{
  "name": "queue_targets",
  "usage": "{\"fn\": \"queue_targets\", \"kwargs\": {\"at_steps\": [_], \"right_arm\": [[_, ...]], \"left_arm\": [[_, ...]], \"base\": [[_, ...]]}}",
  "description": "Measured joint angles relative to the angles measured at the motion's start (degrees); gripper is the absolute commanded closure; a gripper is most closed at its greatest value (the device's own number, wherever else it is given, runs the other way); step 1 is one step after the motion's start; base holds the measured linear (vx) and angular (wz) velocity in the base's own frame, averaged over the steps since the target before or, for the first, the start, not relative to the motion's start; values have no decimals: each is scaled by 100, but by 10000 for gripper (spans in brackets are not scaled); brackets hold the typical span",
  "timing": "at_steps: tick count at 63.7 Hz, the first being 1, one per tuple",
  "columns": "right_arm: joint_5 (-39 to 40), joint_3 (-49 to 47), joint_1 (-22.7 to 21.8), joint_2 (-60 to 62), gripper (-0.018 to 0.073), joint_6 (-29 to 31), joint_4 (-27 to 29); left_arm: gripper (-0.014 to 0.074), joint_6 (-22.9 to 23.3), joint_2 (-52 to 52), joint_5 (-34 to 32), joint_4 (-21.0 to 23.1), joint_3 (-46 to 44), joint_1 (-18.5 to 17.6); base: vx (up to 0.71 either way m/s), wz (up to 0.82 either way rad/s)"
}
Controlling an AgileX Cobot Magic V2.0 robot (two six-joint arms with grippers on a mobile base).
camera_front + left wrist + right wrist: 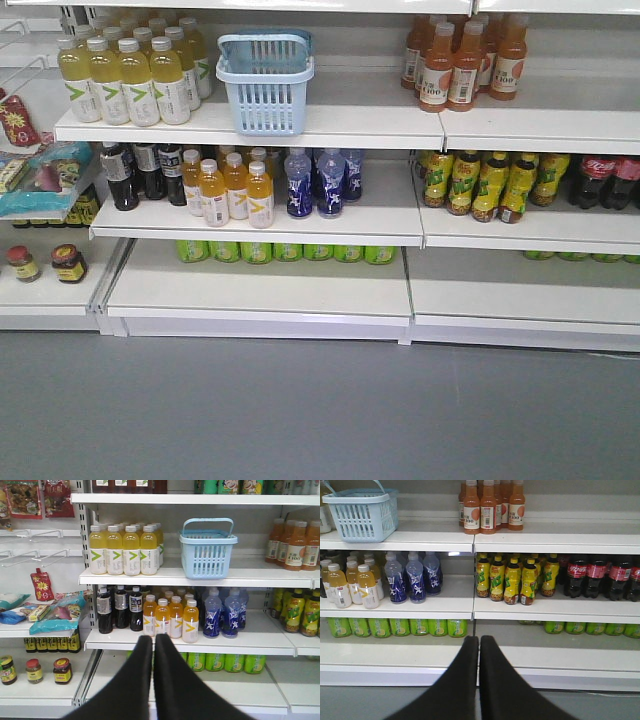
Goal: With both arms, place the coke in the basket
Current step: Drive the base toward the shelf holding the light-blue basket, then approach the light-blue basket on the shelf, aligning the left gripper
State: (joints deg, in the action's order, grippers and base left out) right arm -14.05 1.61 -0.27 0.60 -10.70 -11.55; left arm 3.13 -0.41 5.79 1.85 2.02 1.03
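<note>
Reference item: the basket [265, 80]. It stands upright on the upper shelf [380, 125] with its swing handle raised.

Left of the basket, on the same shelf, is a block of pale yellow bottles [130, 80] with white caps. It is near the basket but not touching it.

One shelf below the basket, from left to right, stand dark bottles [140, 172], small orange bottles [230, 190] and blue bottles [320, 180]. The blue bottles are just right of the basket's line.

Right of the basket, on its own shelf, is a group of orange-juice bottles [460, 65], well apart from it.

The coke [595, 576] is one shelf lower than the basket and far to its right. It is a row of dark bottles with red labels, upright and side by side, just right of the yellow-labelled bottles [512, 577].

The left gripper [153, 637] hangs in front of the shelving, below and left of the basket in its wrist view. Its two black fingers are closed tip against tip and carry no load.

The right gripper [479, 639] sits below and right of the basket and below and left of the coke. It is closed in the same manner, empty, and clear of the stock.
</note>
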Motion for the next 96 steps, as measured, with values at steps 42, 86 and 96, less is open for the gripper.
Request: {"fn": "queue_targets", "kwargs": {"at_steps": [42,86,96], "right_arm": [[0,0,0,0,564,0,0],[0,0,0,0,564,0,0],[0,0,0,0,564,0,0]], "left_arm": [[602,0,0,0,0,0,0],[602,0,0,0,0,0,0],[602,0,0,0,0,0,0]], "base": [[15,0],[16,-4],[12,-3]]}}
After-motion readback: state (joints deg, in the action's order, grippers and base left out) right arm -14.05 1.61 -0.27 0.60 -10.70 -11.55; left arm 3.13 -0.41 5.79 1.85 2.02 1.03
